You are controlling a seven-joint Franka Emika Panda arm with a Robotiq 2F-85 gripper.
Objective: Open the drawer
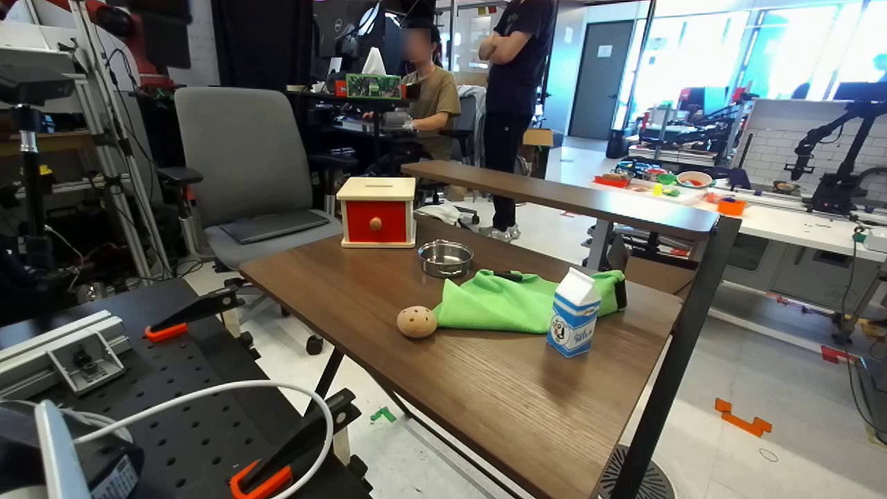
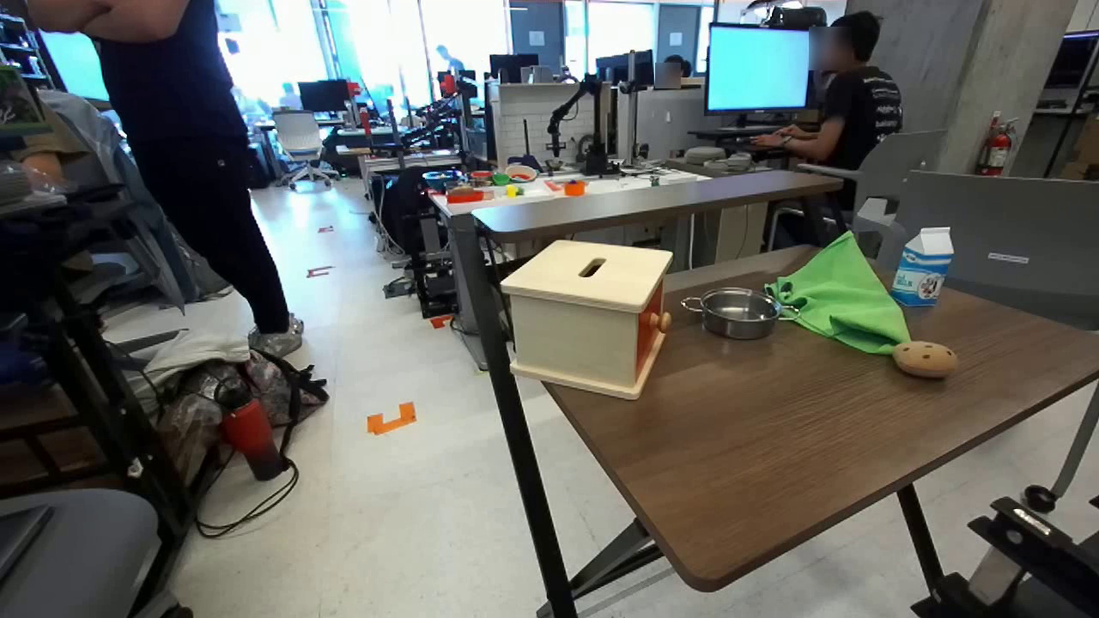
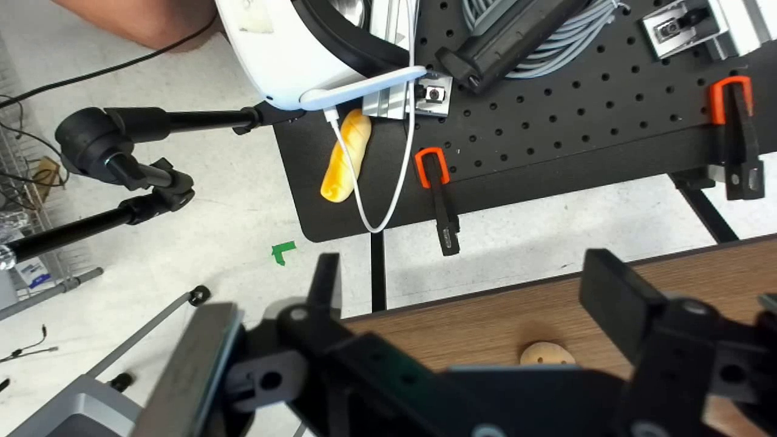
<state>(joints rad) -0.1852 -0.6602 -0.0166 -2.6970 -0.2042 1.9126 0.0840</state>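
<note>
The drawer [image 1: 360,230] is a small box with a light wooden top, a red front and a round wooden knob [image 1: 375,224]. It stands at the table's far end in an exterior view. An exterior view shows the drawer [image 2: 573,343] from its pale side, with a slot in the top and the knob [image 2: 660,322] facing the pot. Its red front looks shut. My gripper [image 3: 464,262] shows only in the wrist view. Its fingers are wide apart with nothing between them. The drawer is out of the wrist view, so their distance apart cannot be told.
A metal pot [image 1: 445,260] stands near the drawer. A green cloth [image 1: 502,305], a milk carton [image 1: 574,315] and a tan, dotted roundish object [image 1: 417,322] are on the brown table [image 1: 499,388]. A raised shelf [image 1: 554,190] runs along one side. Clamps [image 3: 438,200] edge the black bench.
</note>
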